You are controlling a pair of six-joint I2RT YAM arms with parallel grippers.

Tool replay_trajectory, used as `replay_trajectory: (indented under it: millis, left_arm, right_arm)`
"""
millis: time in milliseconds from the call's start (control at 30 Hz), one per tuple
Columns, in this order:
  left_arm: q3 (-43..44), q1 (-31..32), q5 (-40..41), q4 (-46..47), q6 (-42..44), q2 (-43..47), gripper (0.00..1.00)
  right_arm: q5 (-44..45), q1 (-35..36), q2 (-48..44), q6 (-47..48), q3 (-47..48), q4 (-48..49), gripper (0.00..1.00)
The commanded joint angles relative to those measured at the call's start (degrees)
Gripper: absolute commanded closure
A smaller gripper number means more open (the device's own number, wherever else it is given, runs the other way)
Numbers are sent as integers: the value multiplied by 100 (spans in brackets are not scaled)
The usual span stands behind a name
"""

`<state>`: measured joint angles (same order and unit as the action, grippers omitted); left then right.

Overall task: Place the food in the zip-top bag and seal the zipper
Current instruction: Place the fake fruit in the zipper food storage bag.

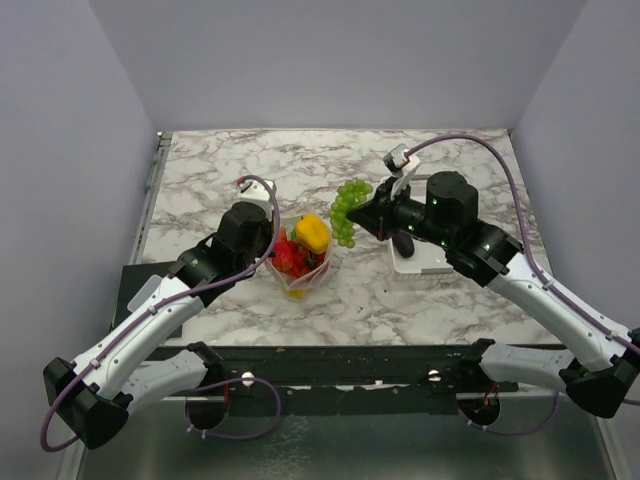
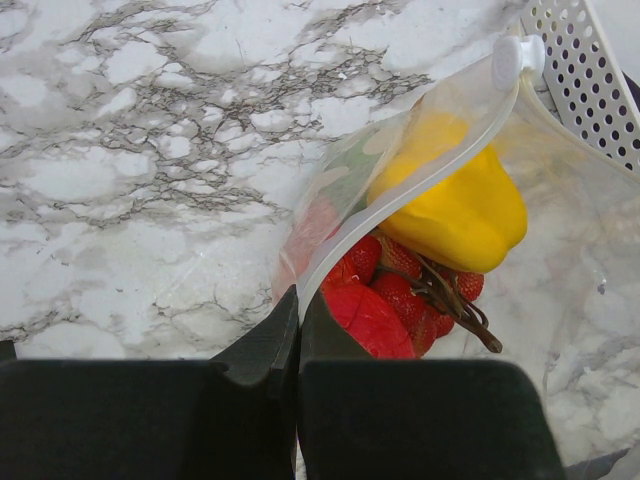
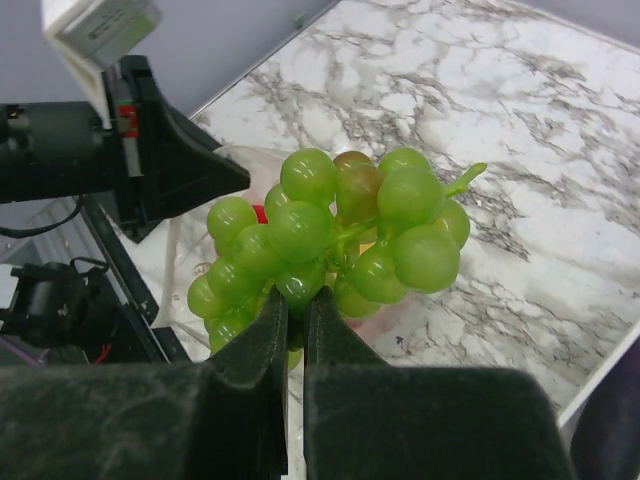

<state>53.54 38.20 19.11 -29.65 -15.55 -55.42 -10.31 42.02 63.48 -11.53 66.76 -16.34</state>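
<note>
**Left hand** (image 2: 298, 330): fingers pressed together, pinching the left end of the zipper (image 2: 400, 195) on the zip-top bag (image 1: 300, 272). The hold props the mouth apart and facing up.

**Right hand** (image 3: 297, 310): fingers closed on the right side of the green grapes (image 3: 340, 225). The bunch is carried clear of the tabletop (image 1: 450, 170).

**Location of task items:** The bag stands at mid-tabletop, between the two arms. Inside it are a yellow piece (image 2: 460, 215), red berries (image 2: 400, 280) and a larger red piece (image 2: 370, 320). A purple piece (image 1: 402, 242) lies in the white basket (image 2: 590, 80), which sits just right of the bag, under the right arm. The zipper is unsealed.

**Governing relation:** The bag mouth lies to the left of the grapes, slightly nearer and lower. The mouth's long axis runs from the left hand's pinch rightward toward the basket. The grapes would therefore approach over the free right end of the strip. The right arm is the one placed to deliver; the left is committed to holding the mouth.

**Assessment:** Loading is well along. The grapes and the purple piece are outstanding, and sealing is not begun.

**Risk:** The yellow piece crowds the opening, so the bunch may catch on the strip or fold the unsupported right side inward.
</note>
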Motion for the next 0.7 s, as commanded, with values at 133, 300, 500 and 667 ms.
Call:
replay_trajectory:
  millis: [133, 300, 500, 667]
  left_arm:
    - [-72, -36, -83, 126, 18, 101, 100]
    - [-70, -51, -126, 126, 6, 108, 100]
    - [-72, -49, -186, 135, 5, 128, 100]
    - [-72, -50, -224, 144, 8, 144, 100]
  right_arm:
    - [743, 882, 633, 592, 618, 40, 100]
    - [1236, 1238, 1102, 733, 873, -75, 99]
    - [1739, 1642, 1619, 872, 1045, -114, 99]
    - [2148, 1894, 1980, 987, 1178, -343, 99]
